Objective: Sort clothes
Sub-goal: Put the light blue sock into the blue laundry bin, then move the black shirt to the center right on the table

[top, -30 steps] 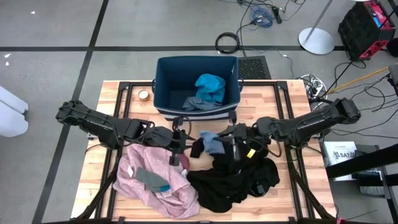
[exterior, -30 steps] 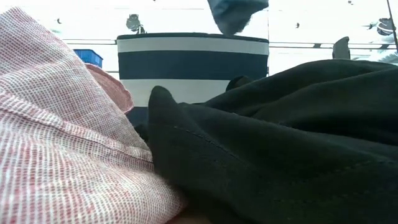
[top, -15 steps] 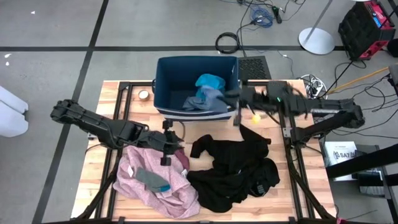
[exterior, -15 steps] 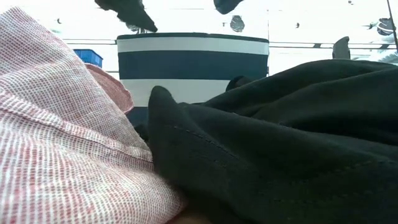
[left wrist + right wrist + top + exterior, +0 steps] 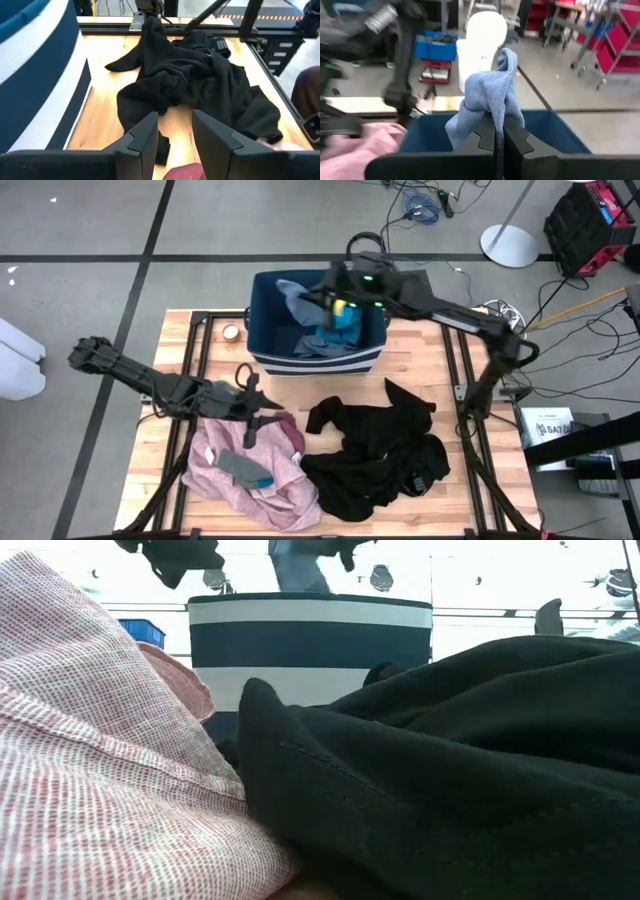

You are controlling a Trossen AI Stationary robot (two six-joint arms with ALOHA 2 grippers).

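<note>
My right gripper (image 5: 320, 293) is above the dark blue bin (image 5: 262, 330), shut on a grey-blue piece (image 5: 297, 298), which also shows in the right wrist view (image 5: 487, 95) and the low view (image 5: 298, 568). A teal garment (image 5: 345, 320) and another grey-blue piece (image 5: 315, 346) lie in the bin. My left gripper (image 5: 265, 408) is open and empty over the far edge of the pale pink garment (image 5: 250, 475). Its fingers show in the left wrist view (image 5: 172, 135). The black clothes (image 5: 385, 455) lie heaped on the table. A maroon piece (image 5: 296, 438) lies between pink and black. My right gripper pinches a bunched fold of the grey-blue piece (image 5: 492, 111) between its two fingers, several layers together. The fingers come from the table's right side, roughly level. The cloth is lifted clear above the bin and droops slack on both sides of the fingers.
A small roll of tape (image 5: 231, 332) lies left of the bin. A grey and teal sock (image 5: 246, 468) lies on the pink garment. An end of the black clothes lies on the wood near my left gripper. Bare wood shows at the table's far right (image 5: 430, 350).
My right gripper has carried the grey-blue piece from above the table's middle toward the far edge and then leftward, over the bin, the cloth staying clear and slack. My left gripper has drawn back toward the table's left edge, over the pink garment.
</note>
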